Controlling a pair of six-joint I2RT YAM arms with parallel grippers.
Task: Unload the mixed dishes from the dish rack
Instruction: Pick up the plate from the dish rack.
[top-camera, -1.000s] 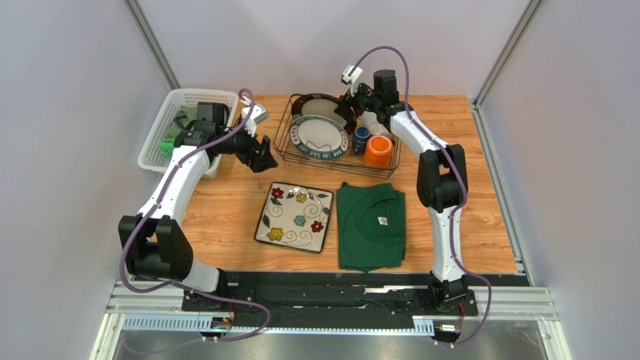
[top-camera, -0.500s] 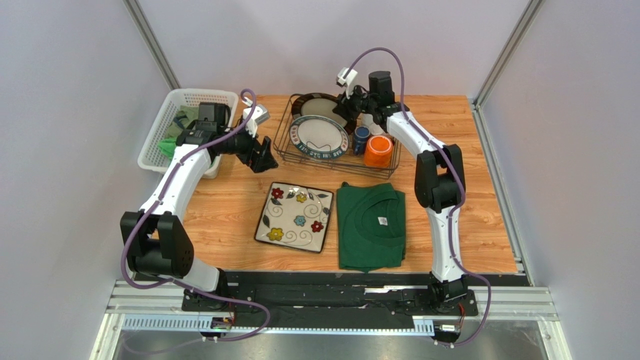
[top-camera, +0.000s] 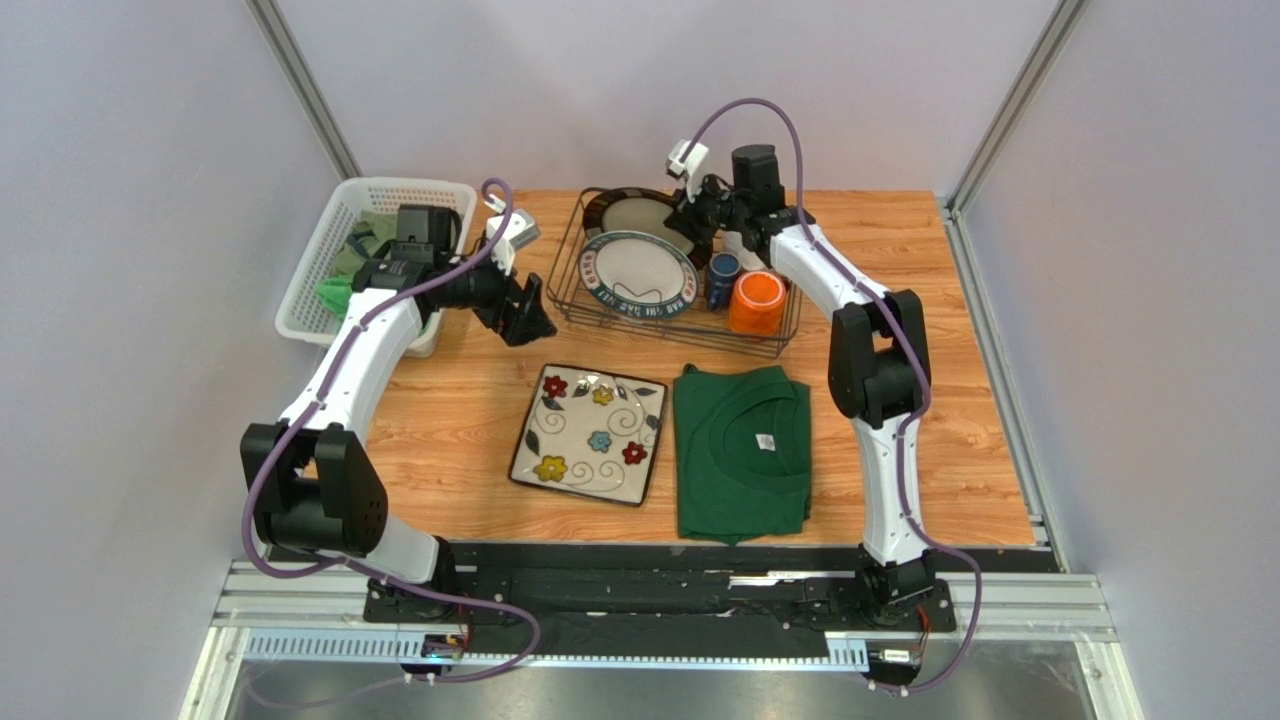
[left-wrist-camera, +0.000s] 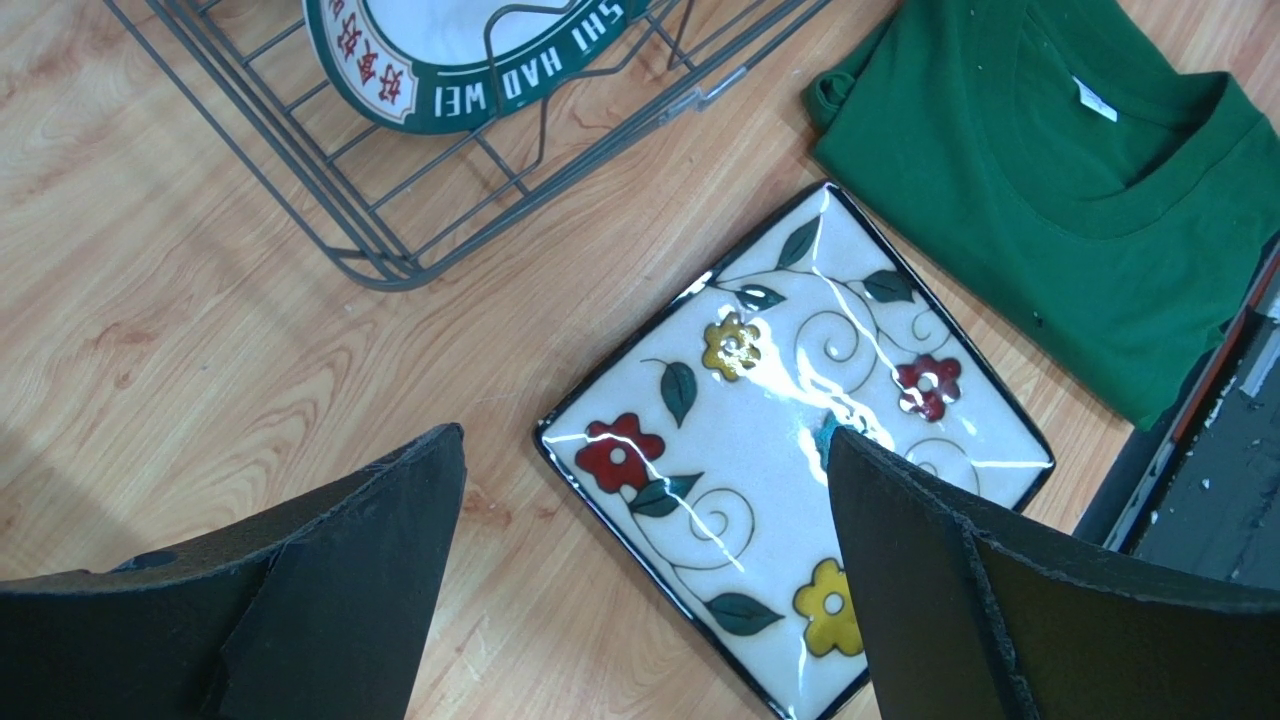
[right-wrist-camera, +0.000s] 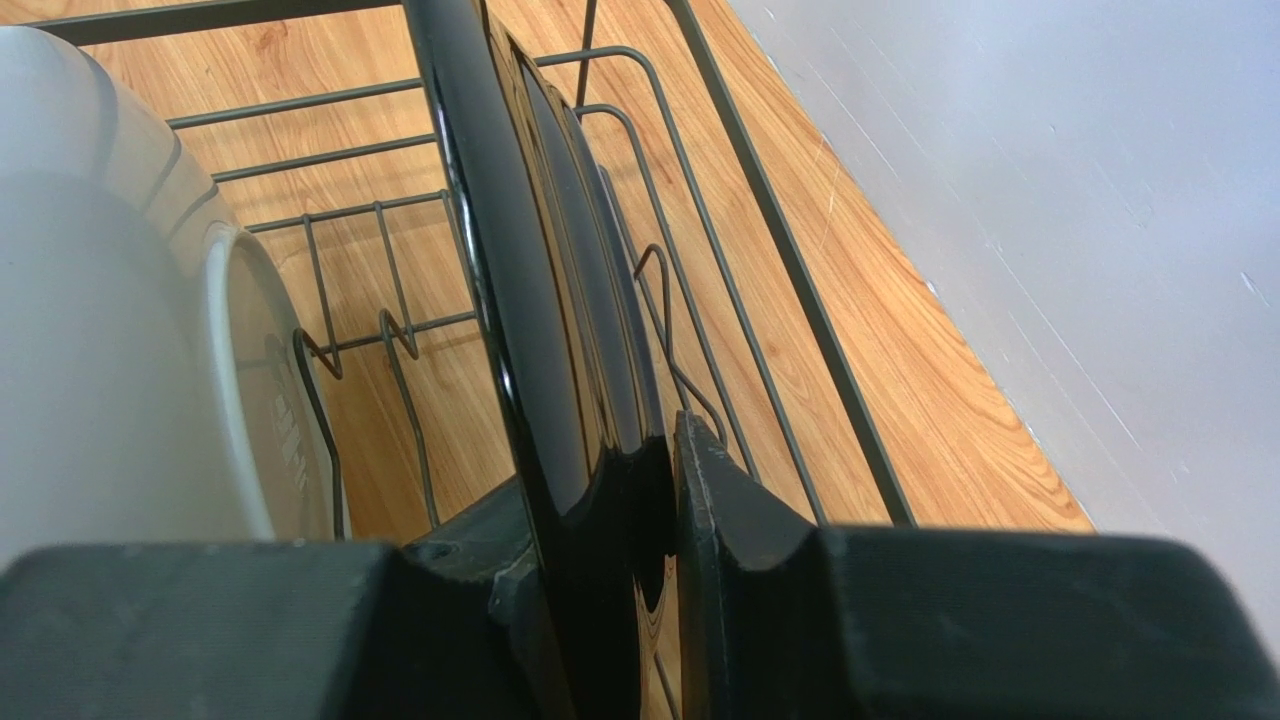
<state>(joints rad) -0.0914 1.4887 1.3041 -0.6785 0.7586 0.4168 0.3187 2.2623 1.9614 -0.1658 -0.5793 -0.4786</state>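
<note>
The dark wire dish rack (top-camera: 565, 285) stands at the back of the table. In it a round dark-rimmed plate (top-camera: 639, 273) leans at the front and a second dark plate (top-camera: 631, 210) stands behind it. A dark blue mug (top-camera: 723, 278) and an orange mug (top-camera: 757, 302) sit at the rack's right. My right gripper (top-camera: 694, 210) is shut on the back plate's right edge; in the right wrist view the fingers (right-wrist-camera: 609, 480) clamp its dark rim (right-wrist-camera: 526, 225), with the white bowl (right-wrist-camera: 105, 300) beside it. The square flower plate (top-camera: 589, 434) lies flat on the table. My left gripper (top-camera: 526, 311) is open and empty (left-wrist-camera: 643, 450) above the plate's far left corner (left-wrist-camera: 796, 450).
A folded green shirt (top-camera: 739, 450) lies right of the square plate, and shows in the left wrist view (left-wrist-camera: 1097, 180). A white perforated basket (top-camera: 308, 285) with green items stands at the far left. The rack's near left corner (left-wrist-camera: 368, 270) is close to my left gripper.
My right gripper has shifted slightly toward the front along the rear plate's rim. The left arm has barely moved.
</note>
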